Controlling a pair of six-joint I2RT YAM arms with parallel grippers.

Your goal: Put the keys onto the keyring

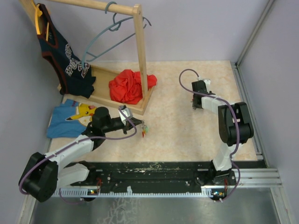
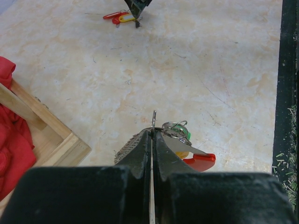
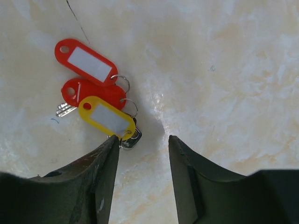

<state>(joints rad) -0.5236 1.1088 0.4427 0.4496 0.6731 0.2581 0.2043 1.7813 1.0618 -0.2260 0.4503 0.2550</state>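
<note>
My left gripper (image 1: pixel 135 123) (image 2: pixel 153 132) is shut on the keyring (image 2: pixel 153 120), a thin grey wire loop seen edge-on and standing up from the fingertips. Small rings with a green tag (image 2: pixel 185 134), a red tag (image 2: pixel 201 161) and a bit of yellow hang from it on the right, well above the table. My right gripper (image 1: pixel 195 104) (image 3: pixel 142 139) is open, fingers down, at the table. Loose keys lie at its left fingertip: two red tags (image 3: pixel 85 59), a yellow tag (image 3: pixel 105 117) and metal keys (image 3: pixel 131 139). They also show in the left wrist view (image 2: pixel 119 17).
A wooden clothes rack (image 1: pixel 138 51) stands on its base at the back left with a red cloth (image 1: pixel 127 86), a navy jersey (image 1: pixel 65 58) and a grey-blue hanger (image 1: pixel 108 32). A blue shirt (image 1: pixel 67 121) lies left of my left arm. A black strip (image 1: pixel 154 171) runs along the near edge.
</note>
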